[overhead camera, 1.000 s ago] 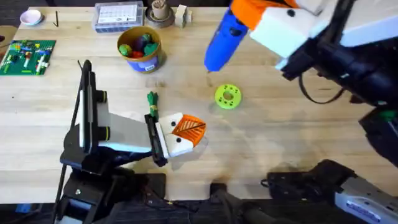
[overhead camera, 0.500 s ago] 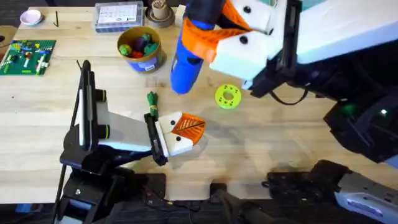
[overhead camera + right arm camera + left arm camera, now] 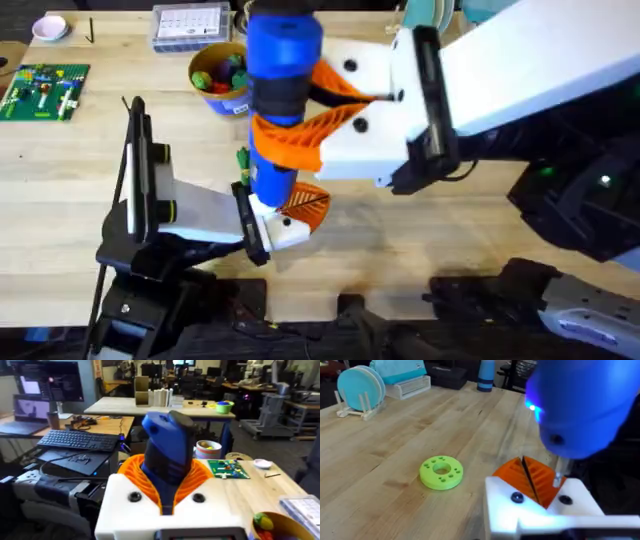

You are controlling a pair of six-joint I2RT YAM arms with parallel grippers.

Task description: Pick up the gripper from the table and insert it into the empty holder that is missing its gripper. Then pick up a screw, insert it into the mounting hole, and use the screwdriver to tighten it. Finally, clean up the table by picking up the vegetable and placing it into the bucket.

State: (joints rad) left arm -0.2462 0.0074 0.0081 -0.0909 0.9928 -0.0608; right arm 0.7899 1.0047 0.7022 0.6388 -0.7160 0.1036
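The blue screwdriver (image 3: 280, 60) stands nearly upright in my right gripper (image 3: 285, 140), whose white fingers and orange pads are shut on its body (image 3: 167, 455). It hangs right over my left gripper (image 3: 305, 208). That one is shut, its two orange pads (image 3: 530, 480) pressed together between white fingers (image 3: 540, 510). The screwdriver's thin tip (image 3: 558, 474) points down at a dark hole in one white finger. A slim green vegetable (image 3: 243, 157) lies just behind the left gripper. The bucket (image 3: 212, 78) sits at the back, half covered by the screwdriver. The loose gripper is at the table's front right edge, and the holder is mostly hidden behind the screwdriver.
A bright green disc with holes (image 3: 441, 471) lies on the wood beside the left gripper. Along the back edge are a green brick plate (image 3: 45, 88), a clear parts box (image 3: 188, 25) and a pink dish (image 3: 50, 27). The right arm spans the table's right half.
The right arm has swung left and toward me with the screwdriver, from above the green disc to over the left gripper. It now covers the disc in the overhead view. The left arm stayed put.
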